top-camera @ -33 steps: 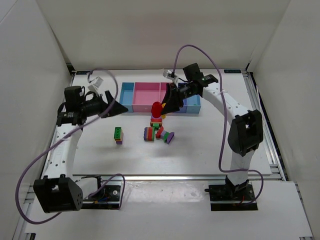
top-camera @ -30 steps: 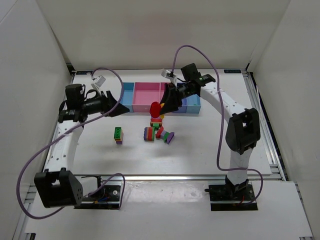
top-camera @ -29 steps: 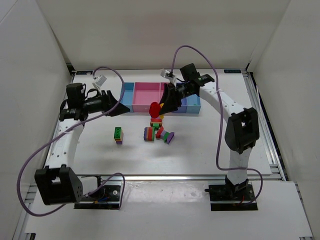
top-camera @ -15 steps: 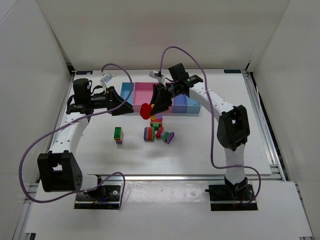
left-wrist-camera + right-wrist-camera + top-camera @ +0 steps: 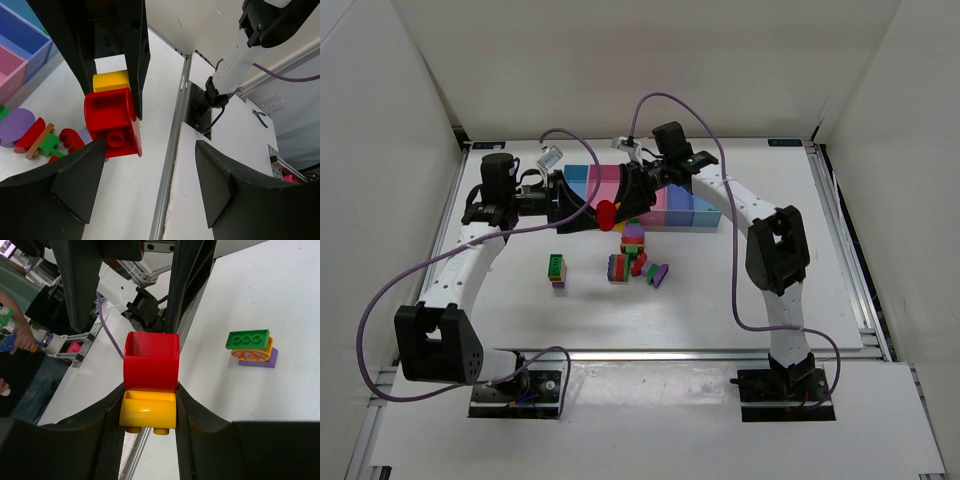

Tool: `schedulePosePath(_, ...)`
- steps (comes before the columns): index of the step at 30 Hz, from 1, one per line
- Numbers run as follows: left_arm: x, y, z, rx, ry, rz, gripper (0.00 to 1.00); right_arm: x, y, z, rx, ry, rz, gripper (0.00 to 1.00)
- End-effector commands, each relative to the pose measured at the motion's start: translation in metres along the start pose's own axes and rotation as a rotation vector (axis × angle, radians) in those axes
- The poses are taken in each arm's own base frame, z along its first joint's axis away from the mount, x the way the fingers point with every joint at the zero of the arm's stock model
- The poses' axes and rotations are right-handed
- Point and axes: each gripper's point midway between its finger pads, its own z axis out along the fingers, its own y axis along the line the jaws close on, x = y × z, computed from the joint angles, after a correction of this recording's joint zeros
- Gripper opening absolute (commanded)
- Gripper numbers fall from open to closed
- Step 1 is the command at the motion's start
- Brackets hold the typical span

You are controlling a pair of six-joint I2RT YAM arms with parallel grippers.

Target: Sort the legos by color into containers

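Right gripper (image 5: pixel 150 390): jaws clamped on a glossy red brick (image 5: pixel 151 367) joined to a yellow brick (image 5: pixel 148 410), held over the near edge of the compartment tray (image 5: pixel 685 205). Left gripper (image 5: pixel 150 150): jaws wide apart, one finger beside the red brick. Other bricks (image 5: pixel 635 262) lie clustered on the white table (image 5: pixel 720 290).

At centre, the left gripper (image 5: pixel 588 216) and right gripper (image 5: pixel 614 206), red brick (image 5: pixel 607 214) between them, crowd the tray's (image 5: pixel 706 214) front; brick cluster (image 5: pixel 632 256) just below; the table's (image 5: pixel 730 300) lower right lies open.
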Motion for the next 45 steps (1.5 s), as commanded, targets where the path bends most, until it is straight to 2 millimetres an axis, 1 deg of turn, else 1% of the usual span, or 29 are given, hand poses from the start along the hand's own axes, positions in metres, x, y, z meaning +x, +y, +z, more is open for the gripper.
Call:
schedulePosePath(1,-0.010,0.002,0.000,-0.034,-0.007,0.059,0.82,-0.018,0.033,0.008,-0.146,0.012,-0.083,0.00)
schedulePosePath(6,-0.011,0.008,-0.001,-0.071,-0.003,0.073,0.83,-0.019,0.039,0.011,-0.160,0.018,-0.095,0.00)
schedulePosePath(12,-0.006,0.015,-0.003,-0.115,0.005,0.081,0.83,-0.018,0.046,0.013,-0.179,0.020,-0.090,0.00)
schedulePosePath(17,-0.002,0.012,-0.005,-0.134,0.013,0.103,0.83,-0.016,0.056,0.008,-0.175,0.007,-0.089,0.00)
schedulePosePath(21,0.000,0.010,-0.009,-0.147,0.009,0.116,0.83,-0.010,0.056,0.000,-0.159,-0.009,-0.066,0.00)
schedulePosePath(23,0.000,0.012,-0.011,-0.162,0.005,0.118,0.83,-0.011,0.057,-0.004,-0.157,-0.014,-0.065,0.00)
schedulePosePath(28,0.003,0.017,-0.014,-0.183,0.008,0.105,0.83,-0.016,0.060,-0.004,-0.157,-0.013,-0.088,0.00)
schedulePosePath(31,0.003,0.020,-0.013,-0.182,0.008,0.099,0.83,-0.021,0.063,-0.004,-0.157,-0.012,-0.103,0.00)
schedulePosePath(35,0.002,0.022,-0.010,-0.159,0.007,0.090,0.83,-0.022,0.065,0.001,-0.162,-0.004,-0.115,0.00)
schedulePosePath(39,-0.003,0.023,-0.007,-0.122,-0.002,0.090,0.83,-0.022,0.062,0.006,-0.168,0.003,-0.123,0.00)
schedulePosePath(40,-0.003,0.022,-0.006,-0.114,-0.002,0.063,0.83,-0.023,0.061,0.007,-0.167,0.005,-0.126,0.00)
schedulePosePath(45,-0.003,0.018,-0.003,-0.064,-0.001,0.042,0.83,-0.026,0.057,0.012,-0.174,0.013,-0.142,0.00)
